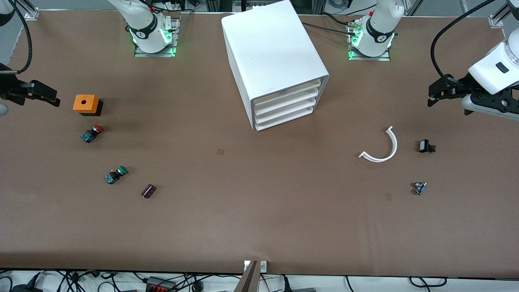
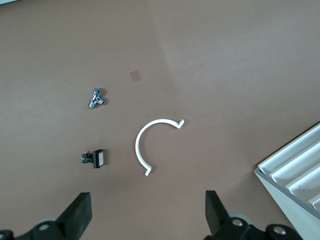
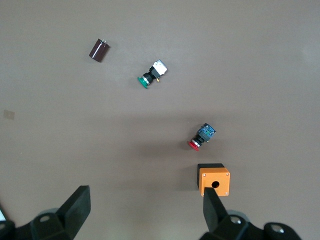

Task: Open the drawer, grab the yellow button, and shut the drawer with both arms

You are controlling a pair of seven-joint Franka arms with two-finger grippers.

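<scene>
The white drawer cabinet point(image 1: 275, 61) stands at the middle of the table with all its drawers point(image 1: 286, 107) shut; its corner also shows in the left wrist view point(image 2: 295, 170). The orange-yellow-capped button is out of view. My left gripper point(image 1: 436, 92) hangs open and empty over the left arm's end of the table, also seen in its wrist view point(image 2: 147, 212). My right gripper point(image 1: 38, 94) hangs open and empty over the right arm's end, with an orange box beside one of its fingers in its wrist view point(image 3: 145, 210).
At the right arm's end lie the orange box with a hole point(image 1: 85, 104) point(image 3: 214, 181), a red-capped button point(image 1: 91, 133), a green-capped button point(image 1: 116, 174) and a dark cylinder point(image 1: 148, 191). At the left arm's end lie a white curved strip point(image 1: 381, 148), a black part point(image 1: 425, 146) and a small metal part point(image 1: 420, 187).
</scene>
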